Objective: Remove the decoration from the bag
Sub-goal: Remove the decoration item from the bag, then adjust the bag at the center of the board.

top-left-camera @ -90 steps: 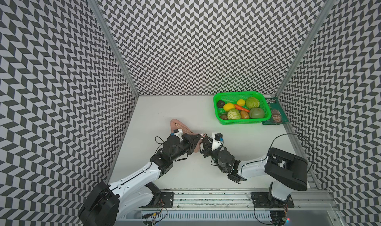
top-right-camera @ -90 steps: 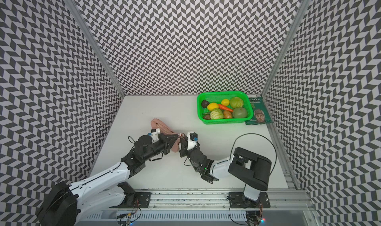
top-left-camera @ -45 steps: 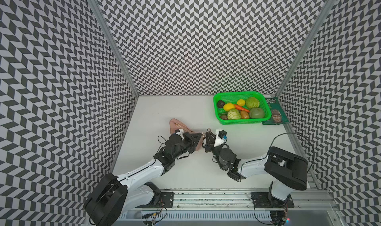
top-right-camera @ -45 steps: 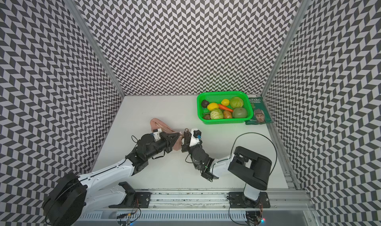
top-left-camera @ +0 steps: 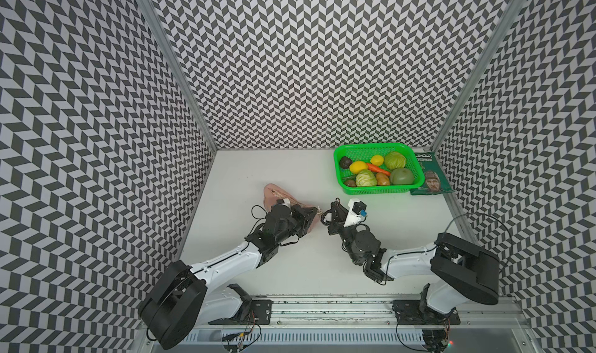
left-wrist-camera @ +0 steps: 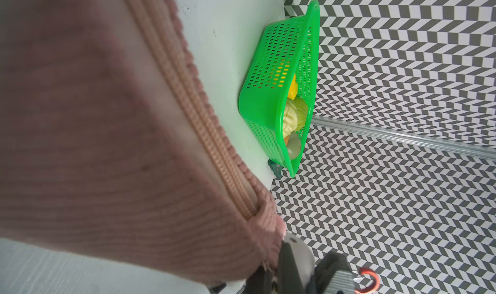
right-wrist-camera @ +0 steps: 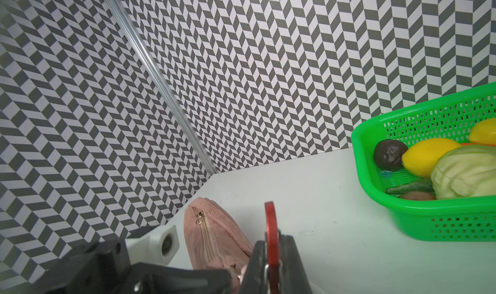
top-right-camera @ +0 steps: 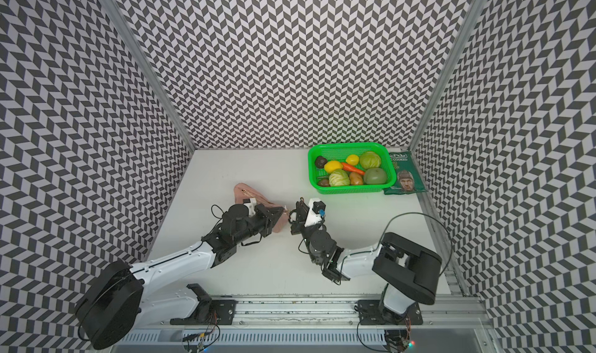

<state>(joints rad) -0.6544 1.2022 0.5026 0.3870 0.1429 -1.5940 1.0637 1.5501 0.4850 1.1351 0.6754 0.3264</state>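
The left claw (top-left-camera: 312,218) is clenched on the bag's (top-left-camera: 274,195) near end, anchoring it as a counter-hold. Just beside it, the right claw (top-left-camera: 326,219) is clamped, apparently on the white decoration (top-right-camera: 292,218) at the clasp, placed to tug it free. Farther back, the bag's zippered end rests on the surface (top-left-camera: 290,171).

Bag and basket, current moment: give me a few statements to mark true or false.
1. The left gripper is shut on one end of the bag. True.
2. The green basket is empty. False: it holds toy fruit and vegetables.
3. The bag lies inside the basket. False: it is on the table, apart from the basket.
4. A snack packet lies beside the basket. True.
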